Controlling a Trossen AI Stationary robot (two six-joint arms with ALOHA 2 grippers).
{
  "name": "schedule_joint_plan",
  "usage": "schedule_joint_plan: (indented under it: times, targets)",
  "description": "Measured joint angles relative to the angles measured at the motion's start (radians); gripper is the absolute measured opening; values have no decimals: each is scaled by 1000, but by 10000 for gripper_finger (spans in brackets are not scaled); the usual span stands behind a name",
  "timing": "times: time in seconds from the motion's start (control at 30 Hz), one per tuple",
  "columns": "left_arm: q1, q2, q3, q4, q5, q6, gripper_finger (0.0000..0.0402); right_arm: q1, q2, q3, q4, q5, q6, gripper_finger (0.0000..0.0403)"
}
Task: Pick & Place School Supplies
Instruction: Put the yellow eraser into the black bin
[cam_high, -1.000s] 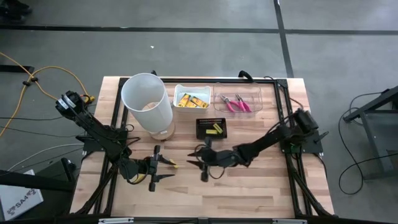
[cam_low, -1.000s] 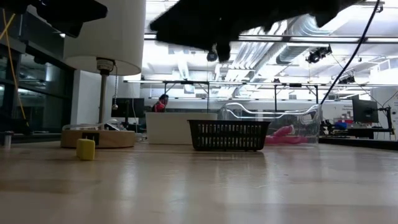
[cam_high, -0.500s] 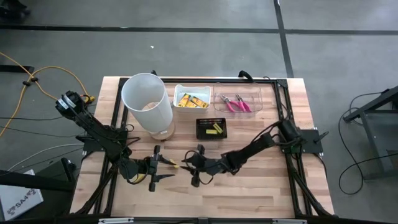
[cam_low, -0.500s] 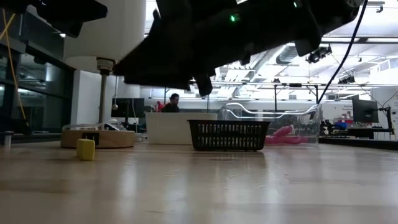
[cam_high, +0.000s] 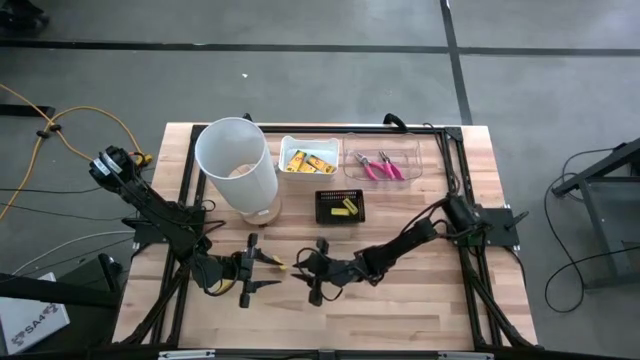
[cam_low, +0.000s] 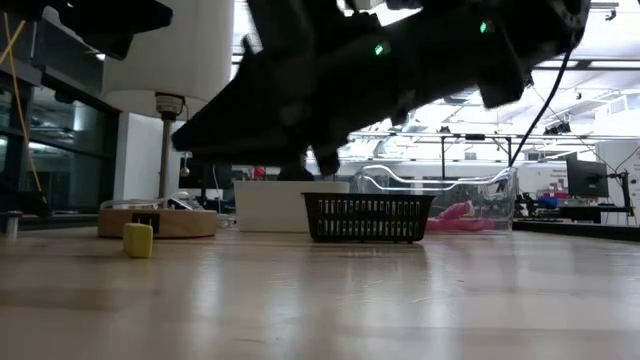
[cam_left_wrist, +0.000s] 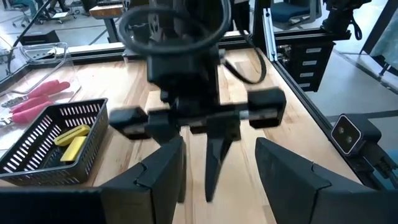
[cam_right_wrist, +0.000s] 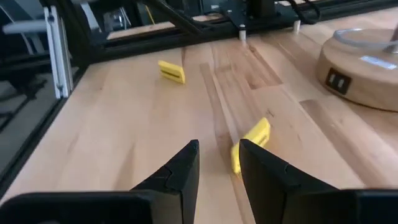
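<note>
A tiny yellow block (cam_high: 280, 265) lies flat on the wood between my two grippers; it also shows in the right wrist view (cam_right_wrist: 252, 140) and the low view (cam_low: 138, 240). My right gripper (cam_high: 304, 272) hovers just right of it, open with a narrow gap (cam_right_wrist: 219, 168), fingers pointing toward the table's left. My left gripper (cam_high: 268, 271) waits on the block's other side, open wide (cam_left_wrist: 221, 180). A second yellow piece (cam_right_wrist: 171, 71) lies farther toward the left edge. Yellow packets (cam_high: 308, 160) fill a white box, and the pink-handled tools (cam_high: 380, 166) lie in a clear box.
The tall white lamp (cam_high: 237, 165) stands on a round wooden base (cam_right_wrist: 367, 68) at the far left. A black mesh tray (cam_high: 340, 207) holding yellow pieces sits at the table's middle. A black frame rail (cam_high: 452, 170) borders the table. Bare wood lies along the near edge.
My right gripper has travelled toward the table's left edge, closing on the yellow block and the left gripper, and has come lower over the wood. The yellow block has stayed where it was.
</note>
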Motion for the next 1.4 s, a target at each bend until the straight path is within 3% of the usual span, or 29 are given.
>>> schedule_joint_plan:
  times: [0.63,1.17,1.4]
  targets:
    - [0,0,0,53,0,0,193,-11,157,85,30,-15,16,142]
    - [0,0,0,57,0,0,193,-29,160,85,42,-22,29,145]
    - [0,0,0,57,0,0,193,-29,160,85,26,-72,24,145]
